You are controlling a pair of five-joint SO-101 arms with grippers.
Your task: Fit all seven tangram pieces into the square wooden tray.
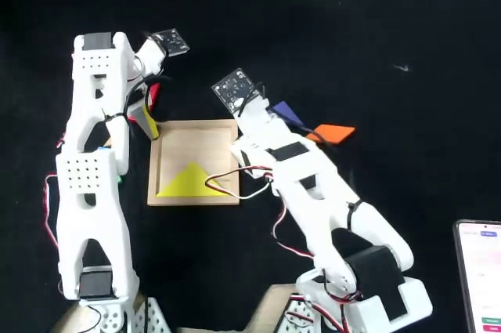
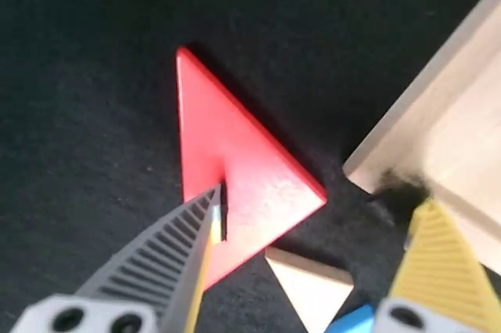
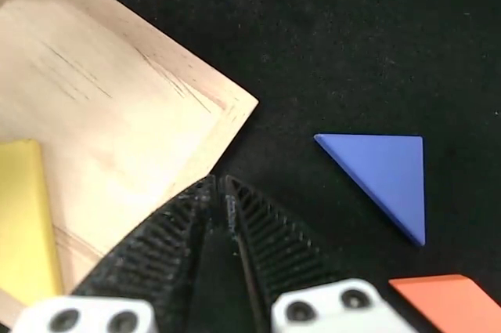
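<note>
Overhead, the square wooden tray [image 1: 196, 141] is seen lying on the black table [image 1: 407, 51] between the two white arms, with a single yellow triangle [image 1: 188, 180] set inside it against the edge nearest the arm bases. The left gripper [image 2: 321, 206] is held low beside the tray's left side, its jaws spread wide apart. Its grey finger [image 2: 168, 258] is laid over the face of a red triangle [image 2: 243, 153], which rests flat on the table just outside the tray, while the yellow finger [image 2: 434, 258] is placed at the tray's corner. A small bare-wood triangle [image 2: 313, 286] and a sliver of a light blue piece [image 2: 354, 321] are seen just beside the red one, on the arm's side. The right gripper [image 3: 221, 192] is poised at the tray's far right corner, its black jaws pressed together with nothing between them. A dark blue triangle [image 3: 383, 172] and an orange piece [image 3: 446, 298] are found on the table to the right of the tray, apart from it and near each other. A phone [image 1: 479, 270] with a lit screen is seen at the table's right edge.
</note>
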